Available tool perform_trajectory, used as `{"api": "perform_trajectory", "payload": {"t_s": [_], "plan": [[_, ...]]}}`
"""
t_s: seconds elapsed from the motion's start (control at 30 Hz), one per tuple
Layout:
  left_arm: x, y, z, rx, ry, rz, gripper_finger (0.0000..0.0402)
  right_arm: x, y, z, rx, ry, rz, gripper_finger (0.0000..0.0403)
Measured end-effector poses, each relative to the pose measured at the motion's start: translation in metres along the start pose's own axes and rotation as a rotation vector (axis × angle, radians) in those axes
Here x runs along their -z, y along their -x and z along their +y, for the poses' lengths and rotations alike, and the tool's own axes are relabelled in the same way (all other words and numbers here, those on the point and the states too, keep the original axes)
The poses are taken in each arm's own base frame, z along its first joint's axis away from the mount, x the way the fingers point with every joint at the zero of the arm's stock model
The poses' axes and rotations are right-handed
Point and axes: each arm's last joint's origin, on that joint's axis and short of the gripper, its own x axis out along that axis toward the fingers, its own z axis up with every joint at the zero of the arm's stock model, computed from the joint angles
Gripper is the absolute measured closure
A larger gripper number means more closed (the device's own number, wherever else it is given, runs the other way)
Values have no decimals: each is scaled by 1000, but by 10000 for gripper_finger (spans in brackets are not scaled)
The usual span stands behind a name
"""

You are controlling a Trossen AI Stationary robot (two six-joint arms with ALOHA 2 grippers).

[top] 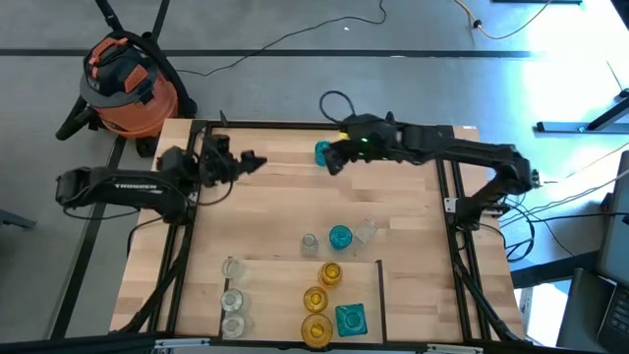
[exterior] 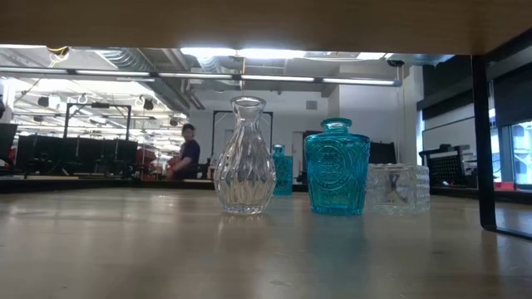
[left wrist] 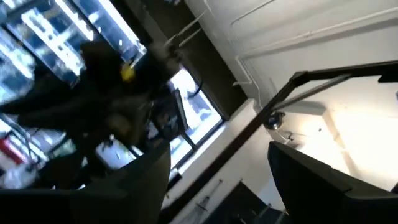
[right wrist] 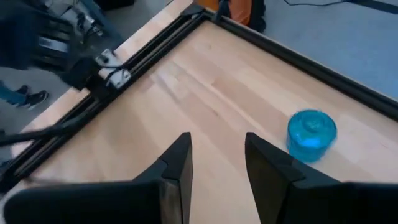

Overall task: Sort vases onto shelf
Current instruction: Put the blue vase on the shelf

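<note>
A small teal vase [top: 321,151] stands alone on its base near the table's far edge, also seen in the right wrist view [right wrist: 311,134]. My right gripper [top: 333,162] hovers just beside it, toward the right, open with nothing between its fingers [right wrist: 217,168]. My left gripper [top: 256,160] is raised over the far left of the table, tilted upward, open and empty [left wrist: 217,186]. Several more vases stand nearer: a clear one [exterior: 244,158], a teal one [exterior: 337,168], a clear square one [exterior: 397,188]. Amber ones [top: 315,299], clear ones [top: 233,299] and a teal square one [top: 351,319] stand on the shelf [top: 275,295].
Black frame rails [top: 452,197] run along the table's sides and far edge. An orange shop vacuum [top: 128,84] stands on the floor beyond the far left corner. A person [exterior: 184,154] sits far off in the room. Bare wood lies between the two grippers.
</note>
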Motion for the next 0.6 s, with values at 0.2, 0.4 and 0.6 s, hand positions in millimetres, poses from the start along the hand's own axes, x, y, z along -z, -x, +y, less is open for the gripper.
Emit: {"api": "perform_trajectory", "payload": {"t_s": [0.2,0.4,0.6], "plan": [[-30,-13,-10,-36,-124,-40,141,15,-54,-21,193,14,114,262],[-49,-22,-20,-66,-225,-38,141,22,-95,-37,272,23,144,218],[-56,-23,-23,-46,-248,6,141,28,-119,-46,370,9,111,194]]}}
